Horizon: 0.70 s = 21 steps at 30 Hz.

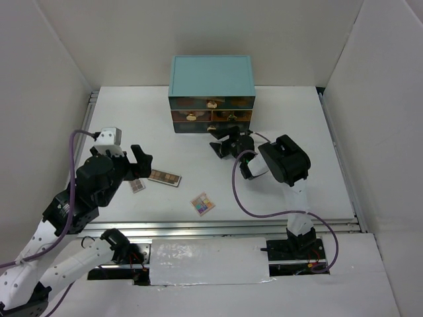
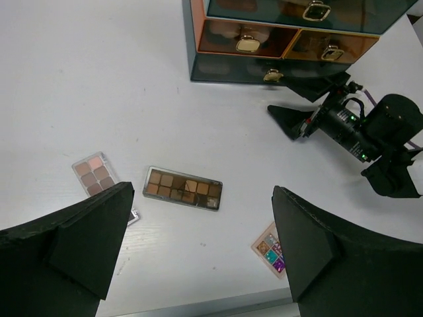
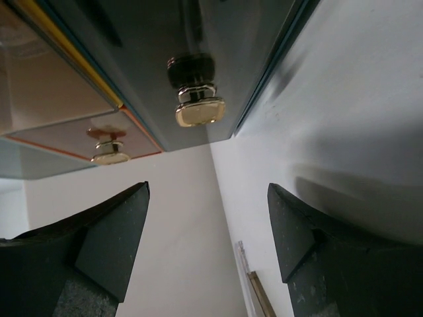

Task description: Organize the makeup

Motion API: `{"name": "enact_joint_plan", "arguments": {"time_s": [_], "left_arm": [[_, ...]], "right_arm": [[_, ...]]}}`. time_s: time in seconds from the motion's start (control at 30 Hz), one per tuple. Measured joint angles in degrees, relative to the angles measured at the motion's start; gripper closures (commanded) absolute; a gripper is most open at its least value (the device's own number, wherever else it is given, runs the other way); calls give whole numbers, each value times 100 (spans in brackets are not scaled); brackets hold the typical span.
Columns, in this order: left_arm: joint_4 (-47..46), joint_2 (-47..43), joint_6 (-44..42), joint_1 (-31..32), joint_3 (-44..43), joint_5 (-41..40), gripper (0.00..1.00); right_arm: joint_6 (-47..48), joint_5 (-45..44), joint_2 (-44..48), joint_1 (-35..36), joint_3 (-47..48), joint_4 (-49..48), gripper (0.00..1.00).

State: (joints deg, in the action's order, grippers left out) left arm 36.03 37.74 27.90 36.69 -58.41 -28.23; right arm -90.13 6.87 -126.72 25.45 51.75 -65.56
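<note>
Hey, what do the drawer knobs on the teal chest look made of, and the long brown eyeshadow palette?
The drawer knob looks like polished gold-toned metal, possibly plated plastic: it gleams with bright highlights. The long palette seems a thin plastic case holding matte brown powder pans, judging by its flat dull squares.

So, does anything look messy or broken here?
Nothing looks broken or spilled. But three palettes lie scattered on the table, each at its own angle: the long brown palette, the small pink-brown palette and the square multicolour palette. The drawers of the teal chest look shut.
</note>
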Motion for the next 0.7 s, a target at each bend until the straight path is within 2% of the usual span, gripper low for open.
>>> {"name": "enact_joint_plan", "arguments": {"time_s": [0.37,0.7], "left_arm": [[-94,-337,-400,0,599,564,0],[-149,-341,-466,28,632,870,1]], "right_arm": [[52,-638,98,66,474,1088,23],[140,-820,90,66,927,1777,41]]}}
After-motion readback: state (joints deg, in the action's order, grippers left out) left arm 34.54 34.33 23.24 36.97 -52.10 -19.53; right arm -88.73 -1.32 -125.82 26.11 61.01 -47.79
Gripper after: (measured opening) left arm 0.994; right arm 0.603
